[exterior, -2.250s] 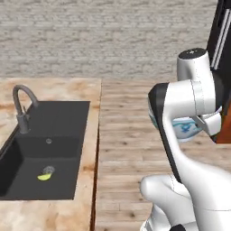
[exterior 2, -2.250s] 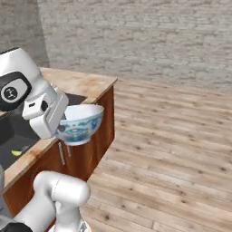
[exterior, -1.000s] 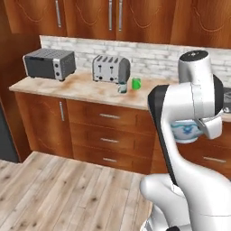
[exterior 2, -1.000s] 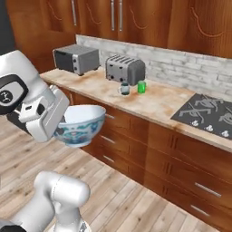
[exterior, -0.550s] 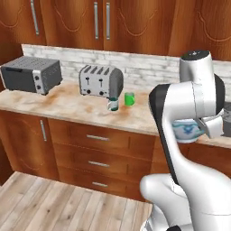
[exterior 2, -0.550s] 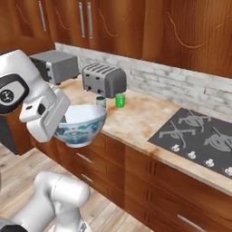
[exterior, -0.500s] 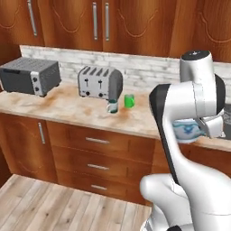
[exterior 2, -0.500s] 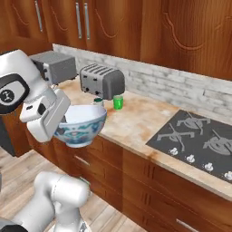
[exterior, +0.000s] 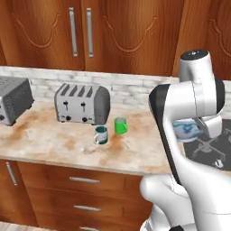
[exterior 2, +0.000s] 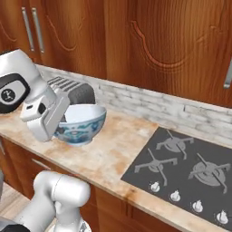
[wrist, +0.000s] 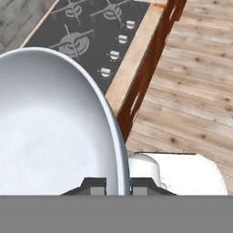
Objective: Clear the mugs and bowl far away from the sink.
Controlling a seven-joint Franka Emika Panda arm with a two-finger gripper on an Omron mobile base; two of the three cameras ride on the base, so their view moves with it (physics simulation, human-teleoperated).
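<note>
**Inspector:** Begin nearest the robot. What does the gripper [wrist: 118, 185] carry?

**Assistant:** One bowl [exterior 2: 80, 123], pale with a blue pattern round its lower band. In the hand view its rim passes between the two finger tips [wrist: 96, 185], which stand narrow, one inside the wall and one outside. The bowl is clamped by its rim, carried upright, clear of the counter [exterior 2: 118, 149].

**Inspector:** Where does it hang?

**Assistant:** Over the counter's front part, just left of the cooktop [exterior 2: 186, 174] as the right base view shows it. In the left base view the bowl [exterior: 186, 129] peeks out behind the arm.

**Inspector:** Mugs, counted?

**Assistant:** Two. The grey-silver mug [exterior: 101, 135] with a teal inside stands nearer the counter's front edge; the green mug [exterior: 120, 125] stands just beside it, a little further back. Whether they touch, I cannot tell. Both are upright.

**Inspector:** Behind them?

**Assistant:** Two appliances near the counter's back edge: a four-slot toaster [exterior: 82, 104] directly behind the mugs, and a toaster oven [exterior: 13, 99] at the left edge of the left base view. One cooktop, four burners, four knobs along its front edge.
</note>
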